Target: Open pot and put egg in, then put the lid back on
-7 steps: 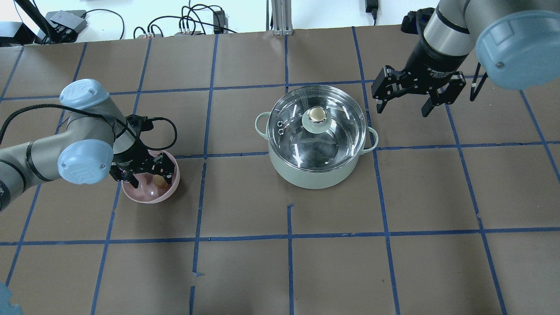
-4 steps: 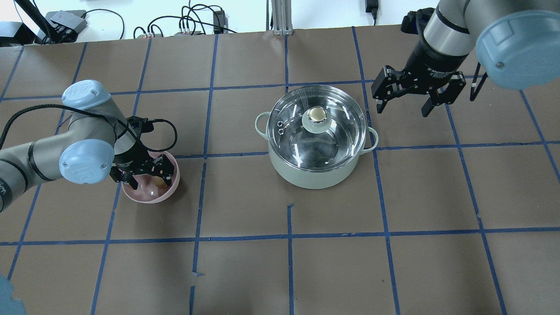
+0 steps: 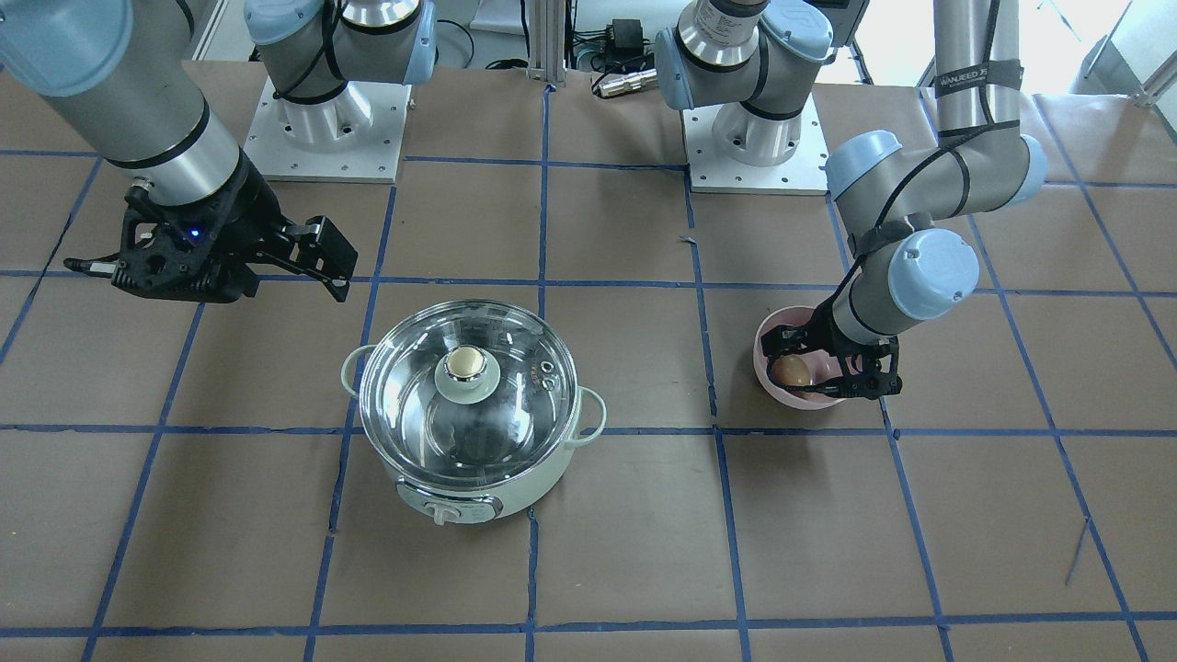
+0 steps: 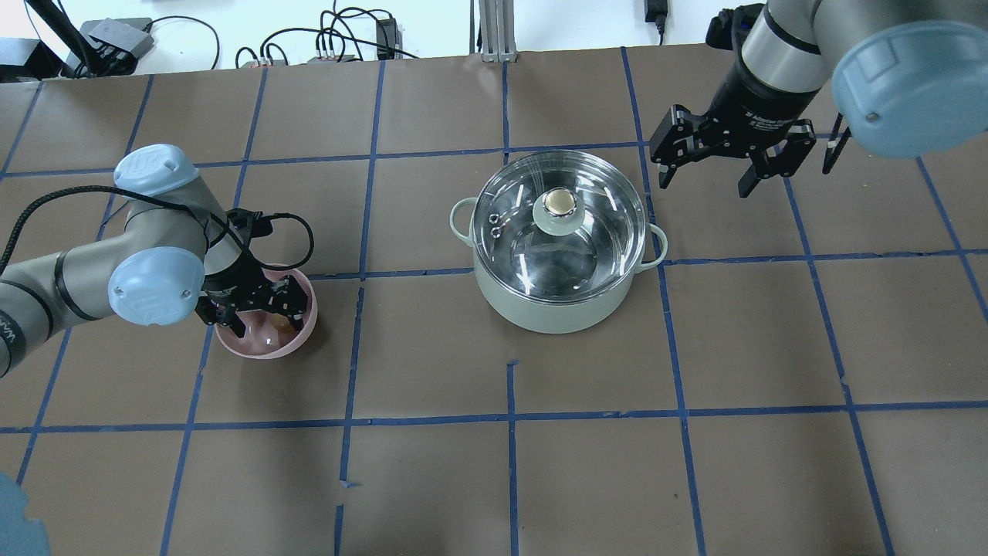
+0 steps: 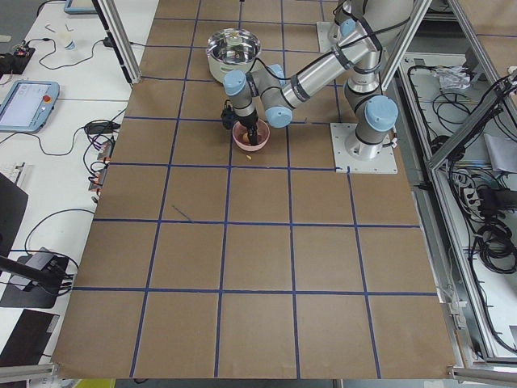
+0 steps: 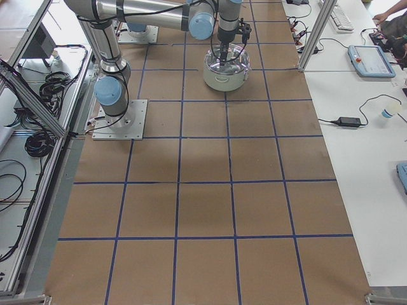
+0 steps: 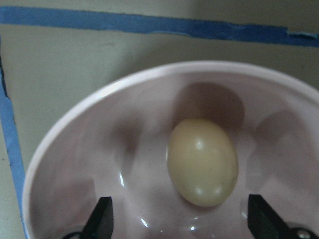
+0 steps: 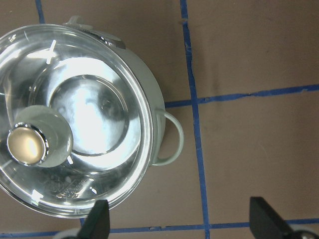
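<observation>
**Egg in bowl, lid on pot**

The smooth tan egg (image 7: 202, 162) lies in the glossy pink bowl (image 7: 99, 94), between the spread left fingers (image 7: 102, 219). The domed glass lid (image 4: 598, 208) caps the round mint pot (image 4: 552, 309). The right fingers (image 8: 264, 216) hang apart beside it.

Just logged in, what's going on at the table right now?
The left gripper is down in the pink bowl, open, with a finger on either side of the egg but not gripping it. The right gripper hovers open beside the pot. The lid is still on.
</observation>
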Tool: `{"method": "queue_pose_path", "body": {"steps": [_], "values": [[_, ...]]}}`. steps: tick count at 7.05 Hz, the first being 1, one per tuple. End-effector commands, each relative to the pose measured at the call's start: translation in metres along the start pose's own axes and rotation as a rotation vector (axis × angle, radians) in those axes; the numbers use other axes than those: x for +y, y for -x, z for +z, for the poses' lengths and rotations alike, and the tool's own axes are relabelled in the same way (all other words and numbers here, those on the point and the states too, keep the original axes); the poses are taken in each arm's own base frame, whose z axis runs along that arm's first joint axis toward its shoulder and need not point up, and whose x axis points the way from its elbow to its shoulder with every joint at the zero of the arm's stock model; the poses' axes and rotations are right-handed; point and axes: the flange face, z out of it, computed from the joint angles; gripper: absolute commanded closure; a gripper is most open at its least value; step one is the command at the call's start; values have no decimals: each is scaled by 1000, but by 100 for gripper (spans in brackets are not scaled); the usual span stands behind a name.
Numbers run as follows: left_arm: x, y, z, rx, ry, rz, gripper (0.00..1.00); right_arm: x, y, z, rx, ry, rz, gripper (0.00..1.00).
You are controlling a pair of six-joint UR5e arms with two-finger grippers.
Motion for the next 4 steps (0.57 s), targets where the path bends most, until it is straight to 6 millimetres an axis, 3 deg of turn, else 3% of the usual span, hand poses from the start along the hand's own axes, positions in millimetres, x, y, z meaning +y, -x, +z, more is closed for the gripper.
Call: {"method": "queue_pose_path", "body": {"steps": [1,3,4], "values": [[-1,-1,-5,-6,-45,-5,8,-1,57,16,-15,-74,-4,0],[-2,-1,0,-14,-121,-7,8,6,111,37,-36,-118,-5,0],[-2,-1,0,-13,-123,-7,8,7,131,57,-33,-114,-20,1]]}}
